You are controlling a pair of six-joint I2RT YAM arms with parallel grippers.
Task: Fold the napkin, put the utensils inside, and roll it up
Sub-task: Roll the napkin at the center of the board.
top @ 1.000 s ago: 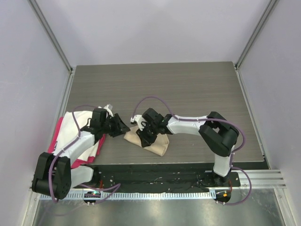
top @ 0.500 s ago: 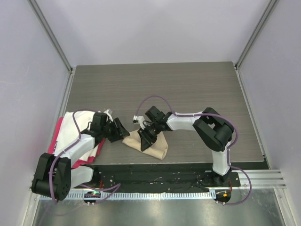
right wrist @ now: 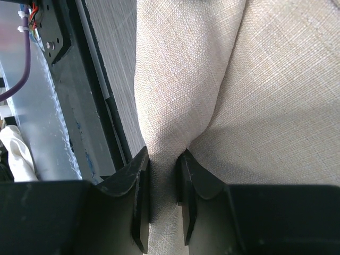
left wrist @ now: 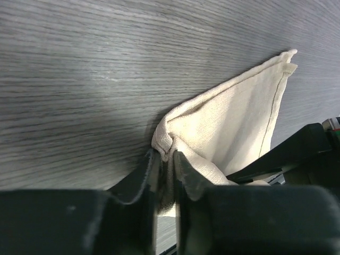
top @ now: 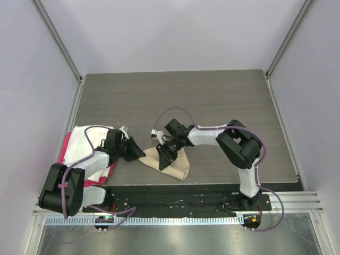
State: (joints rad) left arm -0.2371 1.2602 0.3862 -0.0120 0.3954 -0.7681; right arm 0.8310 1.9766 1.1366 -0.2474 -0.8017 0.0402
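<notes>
Table (top: 212, 101): dark wood grain, with work confined to the near-left part.

Napkin (top: 179, 167): beige, bunched into a rough wedge at near centre, between the two grippers. It lies partly doubled over, not flat and not a tidy fold. Since a second ago it has slid slightly toward the near edge.

Side pile, far left: white cloth (top: 87, 135) over pink cloth (top: 66, 144). Both untouched and apart from the napkin.

Left gripper (top: 136, 152): a second ago it stood off the napkin's left corner with its jaws wider. It has now moved in onto that corner. The wrist view shows its fingers (left wrist: 139, 178) drawn together with the hemmed corner pinched between them.

Right gripper (top: 165, 154): on top of the napkin, pulled a little nearer than before, grip unchanged. Its fingers (right wrist: 137, 186) are clamped on a raised pleat of cloth.

Spoon: not in view in any frame.

Reading: the change is the left side gaining hold, so both ends of the cloth are now held. Judged stage: still on the fold. With two grips, the cloth can be lifted or stretched to flatten and double it properly. Placing the spoon and rolling are not yet begun.

Risk: the left pinch is only on the hem and may slip under tension.
</notes>
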